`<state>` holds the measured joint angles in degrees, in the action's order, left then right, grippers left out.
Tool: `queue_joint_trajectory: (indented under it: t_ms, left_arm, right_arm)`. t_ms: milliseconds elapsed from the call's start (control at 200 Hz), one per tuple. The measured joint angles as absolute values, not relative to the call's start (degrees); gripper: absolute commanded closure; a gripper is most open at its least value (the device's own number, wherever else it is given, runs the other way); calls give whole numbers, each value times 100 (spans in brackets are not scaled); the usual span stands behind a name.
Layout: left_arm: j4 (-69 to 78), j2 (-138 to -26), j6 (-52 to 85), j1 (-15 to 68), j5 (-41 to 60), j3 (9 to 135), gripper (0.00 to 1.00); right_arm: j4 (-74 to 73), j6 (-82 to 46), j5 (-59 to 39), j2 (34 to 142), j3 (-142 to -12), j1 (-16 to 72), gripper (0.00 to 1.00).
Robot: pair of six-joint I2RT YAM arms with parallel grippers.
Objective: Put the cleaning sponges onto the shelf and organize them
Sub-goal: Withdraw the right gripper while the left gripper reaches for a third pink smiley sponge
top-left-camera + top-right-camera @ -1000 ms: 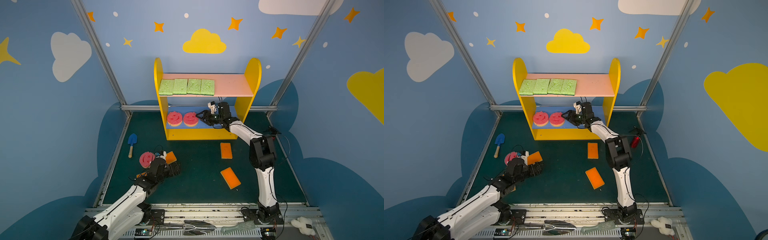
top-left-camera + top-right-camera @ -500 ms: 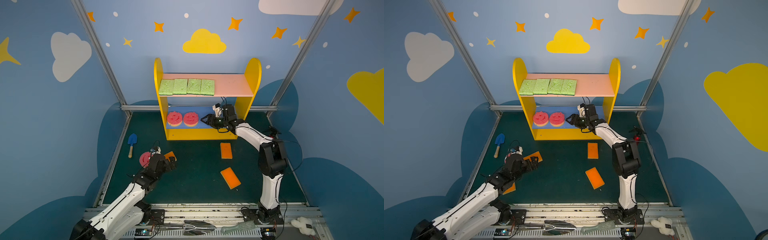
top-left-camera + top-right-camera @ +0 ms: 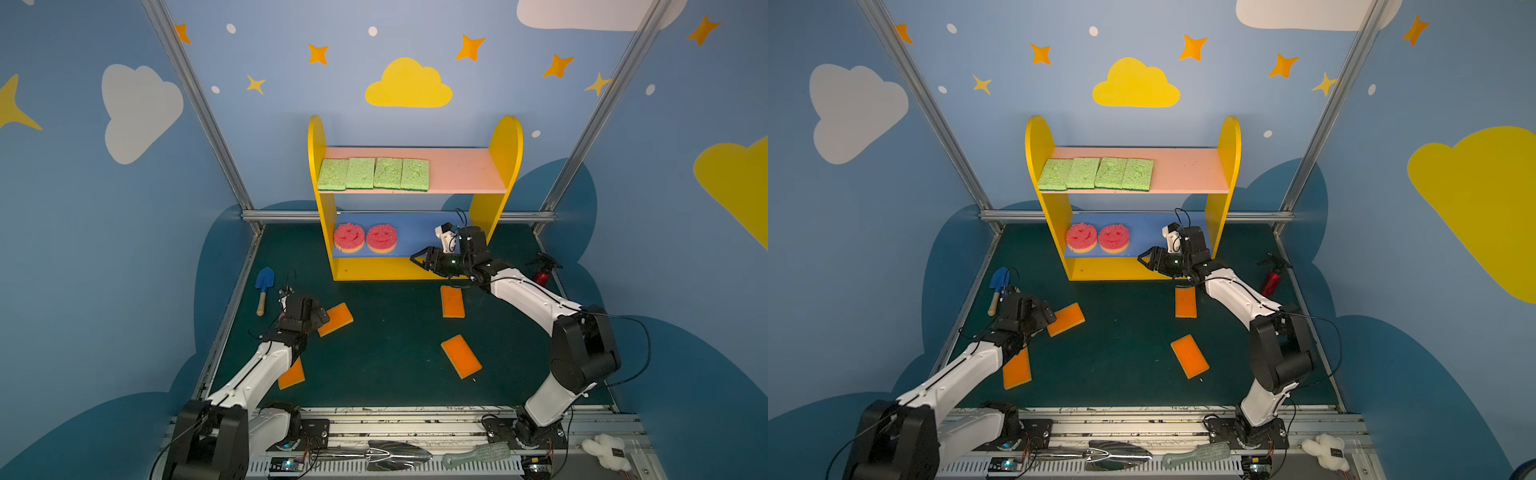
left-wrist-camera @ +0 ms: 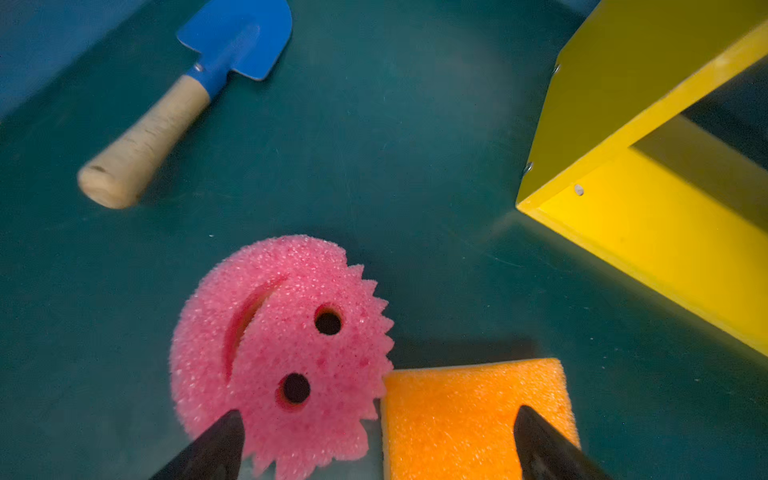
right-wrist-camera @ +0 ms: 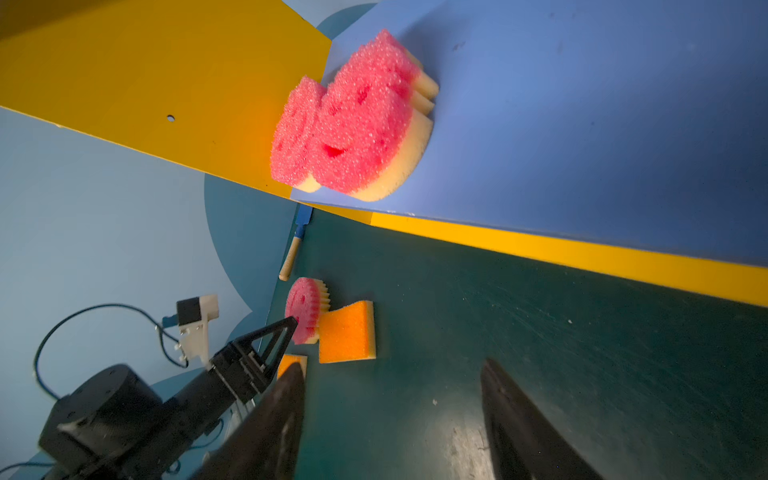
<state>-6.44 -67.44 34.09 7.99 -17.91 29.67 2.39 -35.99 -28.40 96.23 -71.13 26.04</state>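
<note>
Against pink sponge [image 4: 282, 353], orange sponge [image 4: 478, 415], trowel [image 4: 183, 104] nearby

Blue middle board [image 3: 415, 240] — free right of smiley sponges [image 3: 381, 237].

You're working in a robot lab cell dressed, it seems, as a nursery — blue walls [image 3: 291, 104] with painted clouds [image 3: 408, 84] and stars [image 3: 470, 46], a toy-bright shelf [image 3: 505, 141] — framed by aluminium posts [image 3: 199, 104], arms [image 3: 528, 293] mounted on a metal rail [image 3: 415, 426].

Shelf [image 3: 505, 141]: four green sponges [image 3: 360, 172] top, two pink smileys [image 3: 349, 237] middle; orange sponges [image 3: 452, 302] floor [image 3: 395, 332].
</note>
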Motion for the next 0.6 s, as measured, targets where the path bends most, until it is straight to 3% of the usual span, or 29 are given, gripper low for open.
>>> queue_joint_trajectory:
  t_ms: [355, 601]
  left_arm:
    - [75, -7741, 3286, 843, -746, 3321, 1]
    - [1026, -8237, 3435, 1772, -458, 3365, 2]
  right_arm:
    - [370, -3588, -2812, 9207, -6744, 2604, 35]
    - [611, -3573, -2808, 9096, -6512, 2547, 34]
